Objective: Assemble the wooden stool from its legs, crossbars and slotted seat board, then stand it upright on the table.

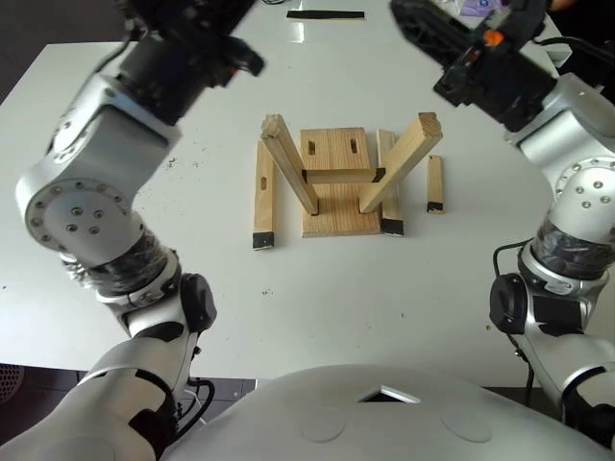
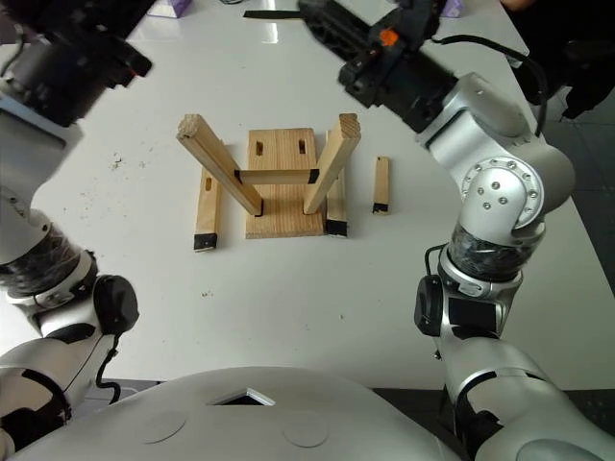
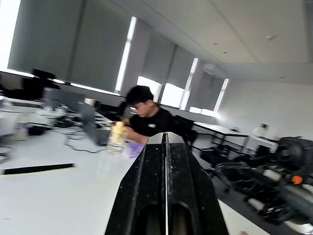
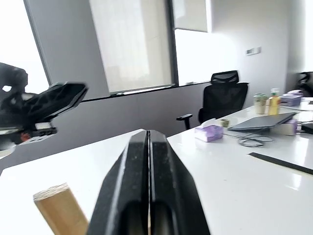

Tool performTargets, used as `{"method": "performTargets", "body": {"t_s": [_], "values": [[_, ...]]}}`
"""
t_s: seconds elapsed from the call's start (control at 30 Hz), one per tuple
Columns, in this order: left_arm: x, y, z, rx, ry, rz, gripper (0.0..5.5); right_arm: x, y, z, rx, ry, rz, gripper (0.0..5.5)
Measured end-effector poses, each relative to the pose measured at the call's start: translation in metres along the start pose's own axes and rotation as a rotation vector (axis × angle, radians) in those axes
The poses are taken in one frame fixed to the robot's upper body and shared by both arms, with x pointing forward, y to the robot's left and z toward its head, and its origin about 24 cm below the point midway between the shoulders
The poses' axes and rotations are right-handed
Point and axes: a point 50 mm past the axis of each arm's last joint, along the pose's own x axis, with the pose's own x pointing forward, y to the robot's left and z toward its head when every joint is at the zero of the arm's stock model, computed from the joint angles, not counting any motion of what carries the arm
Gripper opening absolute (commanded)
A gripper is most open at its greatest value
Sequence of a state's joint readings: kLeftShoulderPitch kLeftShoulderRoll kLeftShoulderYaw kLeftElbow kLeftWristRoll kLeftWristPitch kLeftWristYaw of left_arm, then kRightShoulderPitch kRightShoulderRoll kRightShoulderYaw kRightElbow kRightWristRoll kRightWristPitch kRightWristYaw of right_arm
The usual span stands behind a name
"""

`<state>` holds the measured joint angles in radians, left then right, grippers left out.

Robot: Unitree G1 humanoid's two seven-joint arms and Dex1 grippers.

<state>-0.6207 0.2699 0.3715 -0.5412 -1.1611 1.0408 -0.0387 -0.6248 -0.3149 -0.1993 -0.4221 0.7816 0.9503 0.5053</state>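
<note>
The slotted seat board [image 1: 336, 216] lies flat mid-table. Two legs [image 1: 288, 158] [image 1: 404, 158] rise from it, leaning outward, joined by a crossbar [image 1: 341, 176]. One loose leg [image 1: 263, 197] lies flat left of the board, another [image 1: 388, 192] along its right edge. A short crossbar [image 1: 435, 182] lies further right. My left gripper [image 3: 166, 134] is shut and empty, held high over the table's far left. My right gripper [image 4: 148, 132] is also shut and empty, raised above the far right; the top of a standing leg [image 4: 58, 210] shows beneath it.
A black strip [image 1: 325, 14] lies at the table's far edge. A purple tissue box [image 4: 210, 131], a laptop [image 4: 259, 122], cables and a bottle [image 3: 117, 137] sit on the far tables. White tabletop [image 1: 336, 307] lies bare in front of the stool parts.
</note>
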Motion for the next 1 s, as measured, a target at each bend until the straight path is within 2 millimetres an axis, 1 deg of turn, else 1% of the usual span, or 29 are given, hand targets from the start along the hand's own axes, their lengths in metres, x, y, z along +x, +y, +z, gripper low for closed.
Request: {"method": "performTargets", "body": {"t_s": [0.1, 0.17, 0.27, 0.33, 0.4, 0.47, 0.5, 0.57, 0.63, 0.73, 0.83, 0.9, 0.97, 1.0], "values": [[-0.002, 0.001, -0.009, -0.055, 0.04, 0.043, 0.0, -0.002, 0.005, 0.003, 0.006, -0.018, 0.01, 0.02], [-0.003, -0.002, -0.012, -0.076, 0.051, 0.043, 0.0, -0.004, 0.01, 0.009, 0.013, -0.052, 0.032, 0.02], [-0.005, -0.005, -0.01, -0.079, 0.048, 0.044, 0.0, -0.011, 0.012, 0.017, 0.024, -0.1, 0.037, 0.02], [-0.006, -0.005, -0.007, -0.071, 0.043, 0.049, 0.0, -0.014, 0.014, 0.019, 0.017, -0.1, 0.041, 0.02], [-0.006, -0.006, -0.008, -0.074, 0.046, 0.052, 0.0, -0.015, 0.013, 0.014, 0.012, -0.074, 0.028, 0.02], [-0.008, -0.001, -0.02, -0.097, 0.09, 0.076, 0.0, -0.018, 0.009, -0.008, 0.012, 0.011, -0.005, 0.02], [-0.011, 0.004, -0.033, -0.109, 0.133, 0.11, 0.0, -0.02, 0.007, -0.025, 0.03, 0.069, -0.013, 0.02], [-0.017, 0.007, -0.042, -0.116, 0.124, 0.118, 0.0, -0.021, 0.009, -0.034, -0.027, 0.067, 0.005, 0.02], [-0.023, 0.008, -0.049, -0.099, 0.11, 0.119, 0.0, -0.022, 0.012, -0.036, -0.092, 0.056, 0.018, 0.02], [-0.026, 0.007, -0.052, -0.068, 0.086, 0.115, 0.0, -0.022, 0.014, -0.038, -0.08, 0.043, 0.024, 0.02], [-0.026, 0.008, -0.052, -0.063, 0.072, 0.108, 0.0, -0.02, 0.013, -0.036, -0.038, 0.025, 0.035, 0.02], [-0.025, 0.011, -0.049, -0.058, 0.062, 0.107, 0.0, -0.019, 0.01, -0.034, 0.027, 0.005, 0.03, 0.02], [-0.027, 0.018, -0.045, -0.058, 0.04, 0.143, 0.0, -0.019, 0.004, -0.029, 0.102, -0.021, 0.011, 0.02], [-0.031, 0.026, -0.041, -0.056, 0.022, 0.195, 0.0, -0.019, -0.002, -0.023, 0.136, -0.051, -0.004, 0.02]]}}
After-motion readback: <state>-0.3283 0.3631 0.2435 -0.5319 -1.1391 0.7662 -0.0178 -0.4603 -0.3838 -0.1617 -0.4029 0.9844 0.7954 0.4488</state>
